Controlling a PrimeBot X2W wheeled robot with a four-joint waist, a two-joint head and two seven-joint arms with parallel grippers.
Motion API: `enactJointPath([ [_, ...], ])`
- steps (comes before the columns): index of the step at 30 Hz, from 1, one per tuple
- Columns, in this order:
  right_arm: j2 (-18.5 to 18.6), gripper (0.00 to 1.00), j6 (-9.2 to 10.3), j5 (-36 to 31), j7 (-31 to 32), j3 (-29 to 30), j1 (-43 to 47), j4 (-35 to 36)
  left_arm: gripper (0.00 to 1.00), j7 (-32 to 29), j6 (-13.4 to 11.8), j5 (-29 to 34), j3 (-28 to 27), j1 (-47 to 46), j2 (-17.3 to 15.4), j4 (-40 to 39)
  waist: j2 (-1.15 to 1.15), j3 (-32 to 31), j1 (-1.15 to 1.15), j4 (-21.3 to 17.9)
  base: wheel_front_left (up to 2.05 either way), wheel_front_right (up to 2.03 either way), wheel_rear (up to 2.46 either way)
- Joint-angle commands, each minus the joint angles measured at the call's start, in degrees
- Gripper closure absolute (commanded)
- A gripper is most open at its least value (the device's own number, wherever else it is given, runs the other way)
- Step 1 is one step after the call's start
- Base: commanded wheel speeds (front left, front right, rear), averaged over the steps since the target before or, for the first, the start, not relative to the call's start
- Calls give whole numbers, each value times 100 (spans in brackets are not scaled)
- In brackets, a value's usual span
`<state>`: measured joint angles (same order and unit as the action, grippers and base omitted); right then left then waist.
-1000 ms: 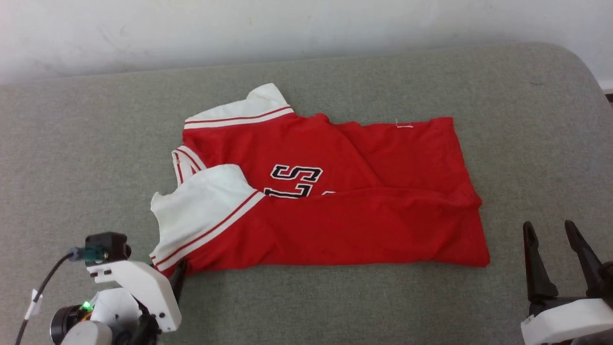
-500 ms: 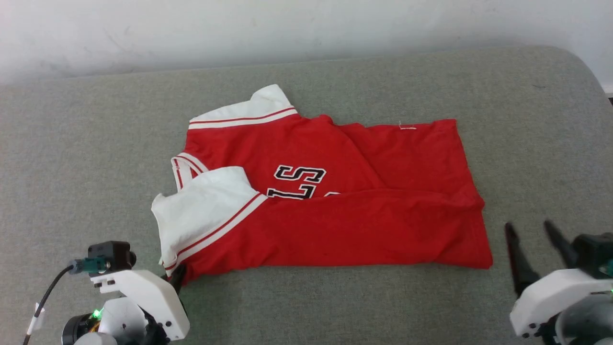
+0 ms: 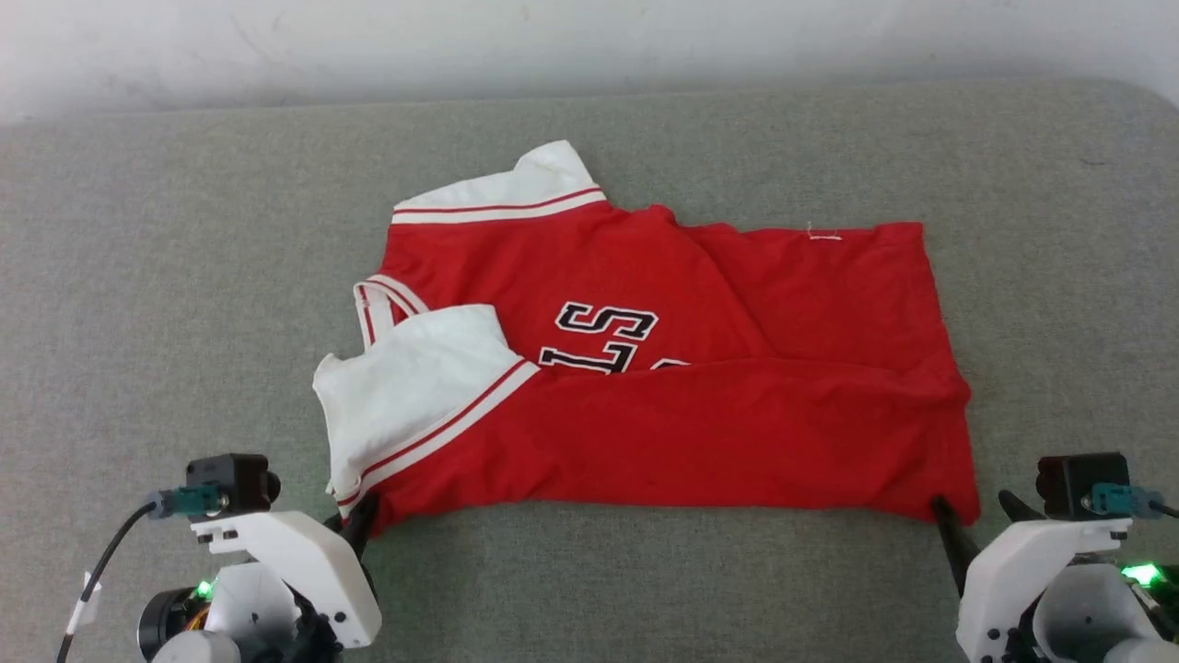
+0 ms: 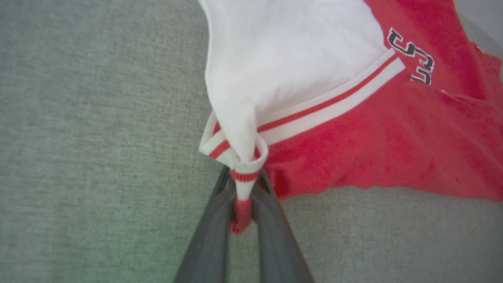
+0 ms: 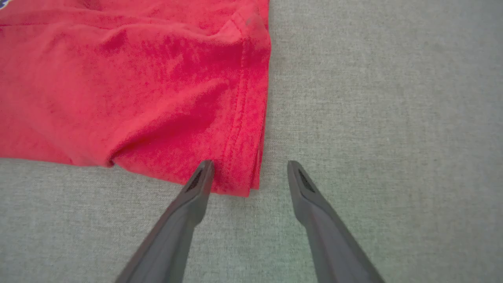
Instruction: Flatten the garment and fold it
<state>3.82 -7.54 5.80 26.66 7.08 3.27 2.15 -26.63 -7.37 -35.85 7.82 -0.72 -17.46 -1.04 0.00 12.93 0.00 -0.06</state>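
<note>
So the garment (image 3: 645,433), a red tee, is lying sideways on the grey fabric surface (image 3: 184,276), with bare grey on every side of it. Its neck end points to the robot's left and its bottom hem to the robot's right. The shirt's long edge nearest the robot is folded over the front, so the black lettering (image 3: 608,336) is cut off halfway by the fold. One white sleeve end (image 3: 414,387) sits on top of that fold. The other sleeve (image 3: 516,189) sticks out on the shirt's far side, toward the pale wall (image 3: 553,37). The striped collar band (image 3: 382,308) peeks out between the two sleeves.

The left gripper (image 4: 243,184) is at the shirt's near corner on the neck end, and it's got it. Both dark fingers are squeezed together on a bunched bit of the red-and-white striped trim, and the white sleeve cloth is puckered up right at the pinch.

The right gripper (image 5: 250,165) is at the shirt's other near corner, the hem corner (image 3: 958,497). Its fingers are spread wide and it's not holding anything. One fingertip is right at the red cloth. The other is over bare grey just beside the hem, so the corner sits in the gap. Can't tell if that first tip is actually pressing on the fabric.
</note>
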Motion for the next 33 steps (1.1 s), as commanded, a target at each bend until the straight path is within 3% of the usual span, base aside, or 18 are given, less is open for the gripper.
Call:
enactJointPath([
  [1, -11, 0, 5, 12, -29, 2, -125, -60, 100, 38, 29, 24, 6, -71, -18, -7, 0, 36, 0, 20, 0, 0, 0],
  [2, -14, 0, 5, 9, -40, 3, -174, -115, 100, 43, 29, 26, 5, -79, -25, -13, 0, 57, 0, 22, 0, 0, 0],
  [3, -18, 8, 5, 8, -23, 5, -217, -181, 100, 44, 27, 32, 7, -86, -33, -15, 0, 74, 0, 24, 0, 0, 0],
  [4, -23, 84, 5, 19, 5, 15, -256, -243, 100, 37, 26, 39, 16, -93, -40, -15, 0, 90, 0, 27, 0, 0, 0],
  [5, -29, 100, 5, 30, 33, 31, -292, -296, 100, 26, 27, 38, 26, -101, -44, -14, 0, 104, 0, 31, 0, 0, 0],
  [11, -60, 100, 5, 140, 135, 123, -401, -300, 100, -11, 35, -51, -10, -91, -66, -67, 0, 62, 0, 10, 0, 0, 0],
  [19, 28, 100, 5, 274, 302, 274, -268, 223, 100, 31, -44, -266, -265, 352, -122, -547, 0, -251, 0, -47, 0, 0, 0],
  [28, 31, 100, 5, 518, 869, 564, 405, 932, 100, -575, -220, -503, -270, 1346, -322, -1370, 0, -408, 0, -17, 0, 0, 0],
  [33, -6, 100, 5, 595, 1162, 720, 766, 1177, 100, -616, -308, -623, -312, 1672, -265, -1530, 0, -341, 0, 12, 0, 0, 0],
])
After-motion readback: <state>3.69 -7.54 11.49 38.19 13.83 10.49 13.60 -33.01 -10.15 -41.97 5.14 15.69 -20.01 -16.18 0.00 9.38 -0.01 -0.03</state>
